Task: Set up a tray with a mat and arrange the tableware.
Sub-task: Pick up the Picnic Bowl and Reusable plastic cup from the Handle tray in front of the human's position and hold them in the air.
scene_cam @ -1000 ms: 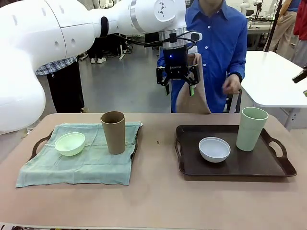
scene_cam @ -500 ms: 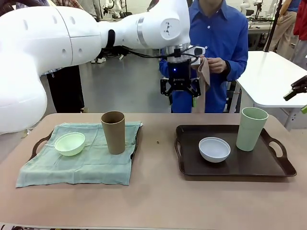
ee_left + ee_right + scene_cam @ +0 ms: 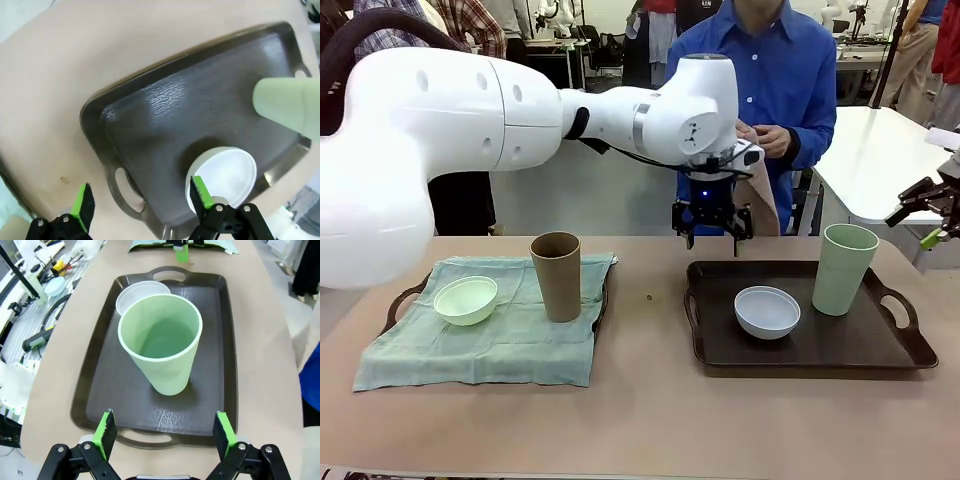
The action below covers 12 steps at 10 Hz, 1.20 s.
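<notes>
My left gripper [image 3: 712, 226] hangs open and empty over the back left corner of the dark tray [image 3: 880, 352]. On that tray stand a white bowl [image 3: 767, 311] and a pale green cup [image 3: 844, 268]. The left wrist view looks down past the open left gripper [image 3: 141, 200] at the white bowl [image 3: 222, 175] and the cup [image 3: 287, 105]. My right gripper [image 3: 932, 225] is open at the far right, and in its wrist view the right gripper [image 3: 165, 434] faces the pale green cup [image 3: 161, 342]. The person holds a tan mat [image 3: 760, 200] in both hands behind the tray.
On the left, a second tray [image 3: 400, 300] carries a green cloth [image 3: 490, 345], a mint green bowl [image 3: 466, 298] and a brown cup [image 3: 556, 275]. A white side table [image 3: 890, 160] stands at the back right. Bare tabletop lies between the trays and along the front.
My left gripper came down and slightly right, from chest height to just above the dark tray's back edge. The person gathered the tan mat into both hands. My right gripper moved into view.
</notes>
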Motion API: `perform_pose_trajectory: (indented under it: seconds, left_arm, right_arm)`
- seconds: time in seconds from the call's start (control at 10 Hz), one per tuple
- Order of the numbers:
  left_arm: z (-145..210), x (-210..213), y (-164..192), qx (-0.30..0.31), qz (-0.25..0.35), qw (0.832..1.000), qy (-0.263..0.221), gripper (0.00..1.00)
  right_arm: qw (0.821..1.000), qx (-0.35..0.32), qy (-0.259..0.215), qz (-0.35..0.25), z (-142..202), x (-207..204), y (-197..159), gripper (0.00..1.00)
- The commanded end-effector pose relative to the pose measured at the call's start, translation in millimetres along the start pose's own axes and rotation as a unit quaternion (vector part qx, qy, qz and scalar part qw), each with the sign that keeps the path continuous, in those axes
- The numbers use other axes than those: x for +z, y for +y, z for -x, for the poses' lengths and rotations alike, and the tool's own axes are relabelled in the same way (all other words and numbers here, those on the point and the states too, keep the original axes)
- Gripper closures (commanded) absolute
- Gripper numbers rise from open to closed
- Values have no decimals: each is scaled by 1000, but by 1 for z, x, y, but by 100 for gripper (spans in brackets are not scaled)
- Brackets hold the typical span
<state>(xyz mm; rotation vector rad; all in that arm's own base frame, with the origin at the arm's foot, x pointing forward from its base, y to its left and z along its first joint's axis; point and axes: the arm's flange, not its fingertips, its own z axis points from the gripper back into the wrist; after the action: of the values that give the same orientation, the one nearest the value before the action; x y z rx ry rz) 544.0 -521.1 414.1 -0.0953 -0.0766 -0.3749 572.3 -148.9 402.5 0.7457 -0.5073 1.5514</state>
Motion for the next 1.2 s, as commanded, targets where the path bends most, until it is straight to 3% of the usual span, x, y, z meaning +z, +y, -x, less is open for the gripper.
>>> perform_pose_trajectory:
  seconds: [0.0,0.4,1.1]
  left_arm:
    - [20,2,-8,82,-42,996,1,0]
    - [30,-14,-18,107,-48,993,26,0]
    - [30,-33,-15,110,-30,992,54,0]
  right_arm:
    - [1000,-9,-9,7,4,-15,-11,0]
    - [1000,-2,-16,-10,16,-55,-22,0]
    - [999,35,-17,-7,1,-101,-23,0]
